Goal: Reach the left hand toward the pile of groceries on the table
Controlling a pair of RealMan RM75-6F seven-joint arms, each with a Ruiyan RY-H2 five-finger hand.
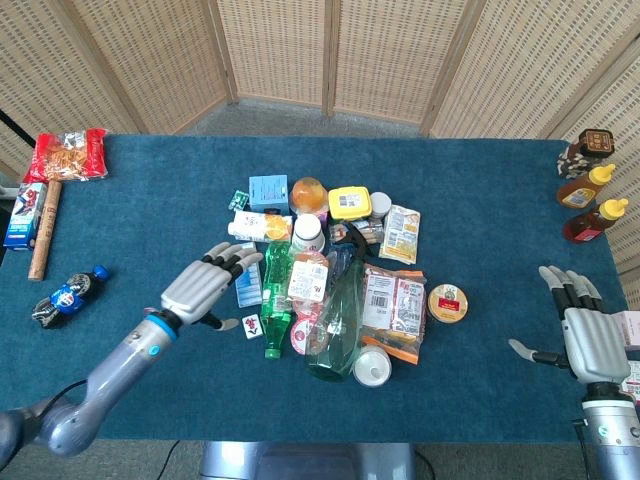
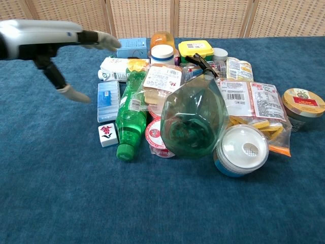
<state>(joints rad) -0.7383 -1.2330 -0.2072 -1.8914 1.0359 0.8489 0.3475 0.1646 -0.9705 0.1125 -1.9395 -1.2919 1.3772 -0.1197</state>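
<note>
A pile of groceries (image 1: pixel 335 270) lies mid-table: a green bottle (image 1: pixel 276 290), a clear green spray bottle (image 2: pixel 194 119), a blue packet (image 1: pixel 244 272), snack bags, tubs and cartons. My left hand (image 1: pixel 205 283) hovers at the pile's left edge, palm down, fingers spread and extended over the blue packet (image 2: pixel 107 100), holding nothing. In the chest view the left hand (image 2: pixel 48 38) enters from the upper left, above the table. My right hand (image 1: pixel 580 330) hovers open at the table's right front, far from the pile.
A small dark bottle (image 1: pixel 66 296) lies on the left of the blue table (image 1: pixel 150 200). A red snack bag (image 1: pixel 68 154), a wooden stick (image 1: pixel 45 228) and a box sit at the far left. Sauce bottles (image 1: pixel 588 195) stand at the far right edge.
</note>
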